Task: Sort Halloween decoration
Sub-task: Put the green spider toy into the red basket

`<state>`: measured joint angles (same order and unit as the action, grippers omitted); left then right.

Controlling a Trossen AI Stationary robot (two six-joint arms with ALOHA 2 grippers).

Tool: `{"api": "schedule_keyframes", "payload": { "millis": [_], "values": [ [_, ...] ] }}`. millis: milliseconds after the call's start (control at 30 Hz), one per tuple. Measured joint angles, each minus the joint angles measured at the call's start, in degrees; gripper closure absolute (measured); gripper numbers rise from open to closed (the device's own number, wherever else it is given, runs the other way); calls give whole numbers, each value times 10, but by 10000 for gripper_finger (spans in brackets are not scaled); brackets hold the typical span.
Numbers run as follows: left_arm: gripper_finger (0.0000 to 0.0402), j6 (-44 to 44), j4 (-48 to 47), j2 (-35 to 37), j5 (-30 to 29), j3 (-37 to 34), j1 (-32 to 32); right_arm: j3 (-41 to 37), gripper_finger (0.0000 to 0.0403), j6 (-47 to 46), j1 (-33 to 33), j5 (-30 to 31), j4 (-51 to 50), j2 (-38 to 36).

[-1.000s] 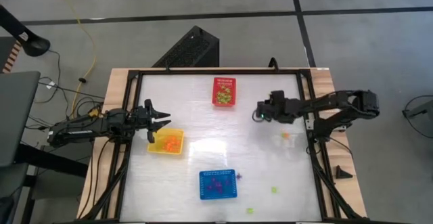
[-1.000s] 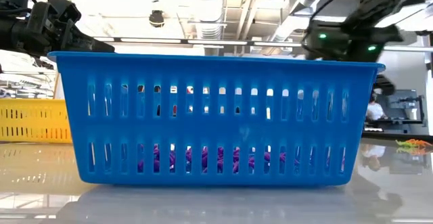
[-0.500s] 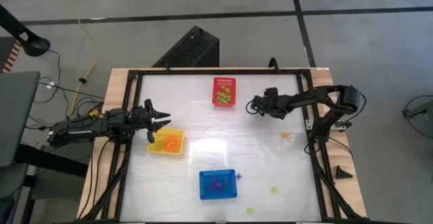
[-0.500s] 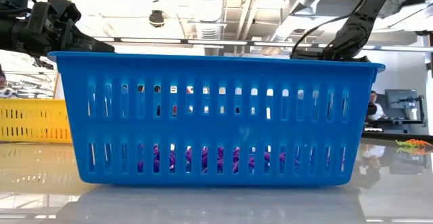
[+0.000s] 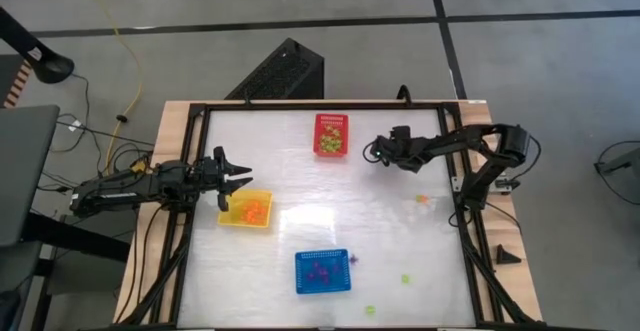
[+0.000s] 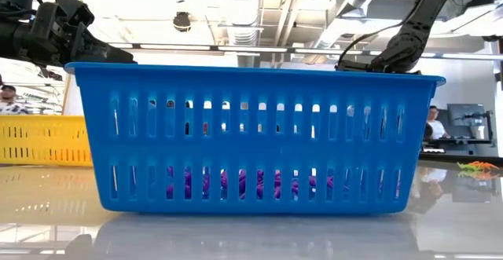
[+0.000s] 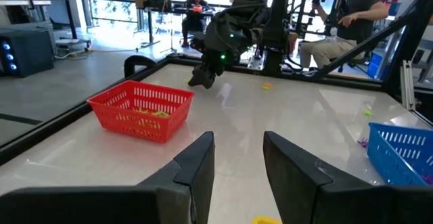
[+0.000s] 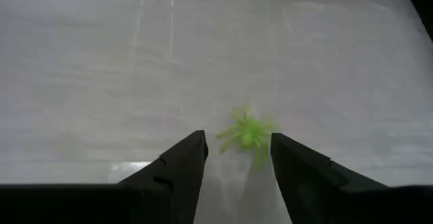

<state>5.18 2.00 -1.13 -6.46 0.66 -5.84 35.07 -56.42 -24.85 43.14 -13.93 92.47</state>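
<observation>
where baskets hide trinkets, unclear.

High view: overhead, straight down, whole white glossy table (image 5: pixel 300 221). Low view: table-top level, close against blue perforated plastic basket (image 6: pixel 255 138), also in high view. Left wrist view: faces across table to red perforated plastic basket (image 7: pixel 141 109). Right wrist view: close, angled down at tabletop.
</observation>
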Motion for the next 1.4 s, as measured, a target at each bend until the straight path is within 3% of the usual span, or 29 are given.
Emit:
{"api": "schedule_keyframes", "payload": {
  "millis": [467,767,1067,1167,1400],
  "values": [
    [285,0,0,0,0,0,0,0,307,-20,-9,-14,6,5],
    [285,0,0,0,0,0,0,-3,381,68,24,-7,-8,-58],
    [285,0,0,0,0,0,0,-2,383,132,129,-55,-19,-188],
    [285,0,0,0,0,0,0,-2,380,101,171,-48,-61,-215],
    [285,0,0,0,0,0,0,-1,340,58,138,-12,-113,-207]
  ]
}}
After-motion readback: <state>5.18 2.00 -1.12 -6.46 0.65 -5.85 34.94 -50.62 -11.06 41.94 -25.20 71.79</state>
